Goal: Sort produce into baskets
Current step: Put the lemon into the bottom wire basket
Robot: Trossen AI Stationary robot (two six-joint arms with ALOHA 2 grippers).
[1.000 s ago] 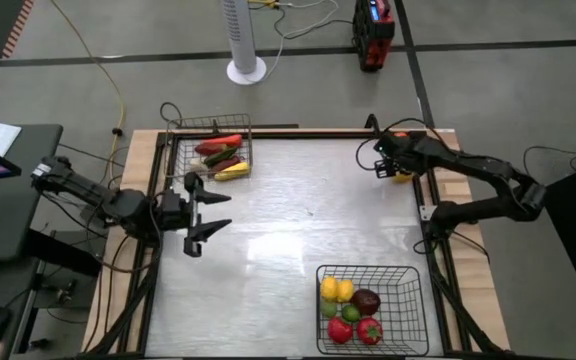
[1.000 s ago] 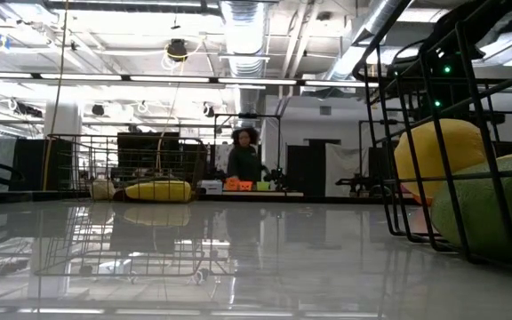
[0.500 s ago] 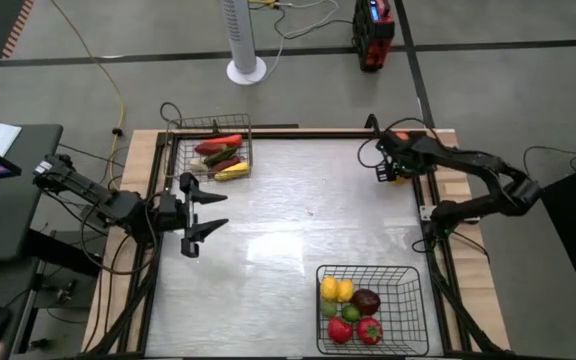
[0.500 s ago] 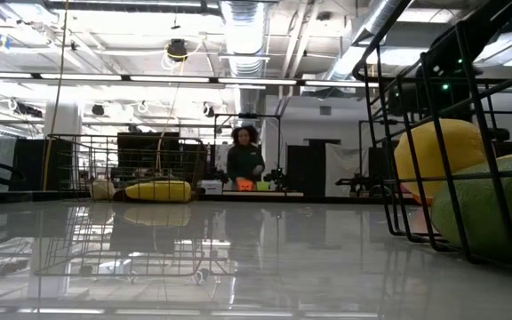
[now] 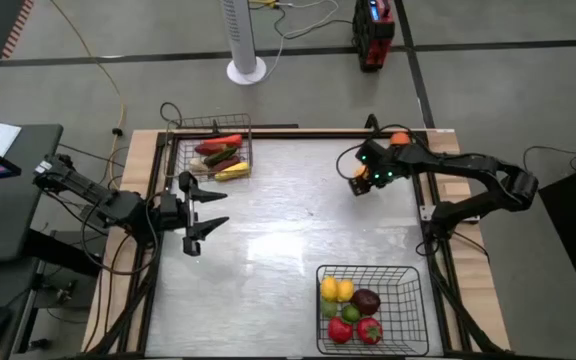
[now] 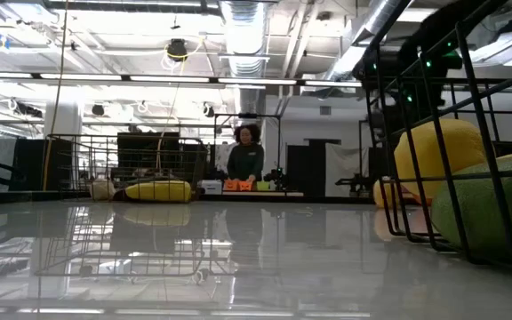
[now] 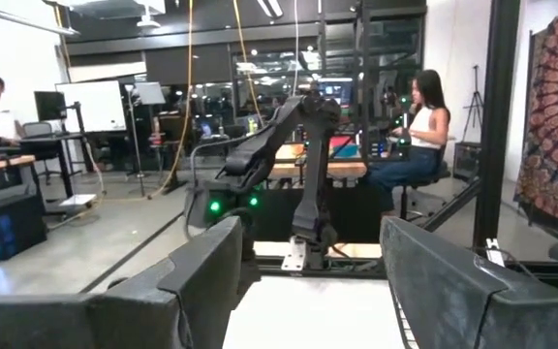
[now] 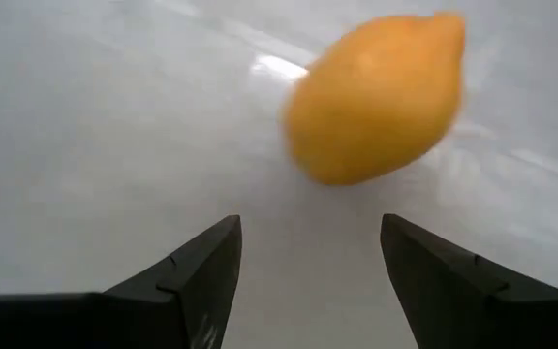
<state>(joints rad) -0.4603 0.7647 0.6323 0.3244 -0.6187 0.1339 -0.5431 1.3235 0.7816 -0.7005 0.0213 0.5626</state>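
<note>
Lemon (image 8: 374,97) lies loose on the table (image 5: 298,210) near its far right corner, just ahead of the right gripper (image 8: 308,262), whose jaws stand apart and empty, not yet lined up to straddle it. Left gripper (image 5: 200,212) waits open at the left edge. Round pieces fill the black basket (image 5: 411,300) at the near edge; long ones the grey basket (image 5: 180,150) at the far left corner.

- table (image 5: 288,250): glossy pale top, dark frame rails
- grey-silver basket (image 5: 213,150) at far-left corner
- black basket (image 5: 371,308) at near-right edge, diagonally opposite grey-silver basket
- yellow lemon (image 8: 376,97) loose on the top, far right, well apart from grey-silver basket
</note>
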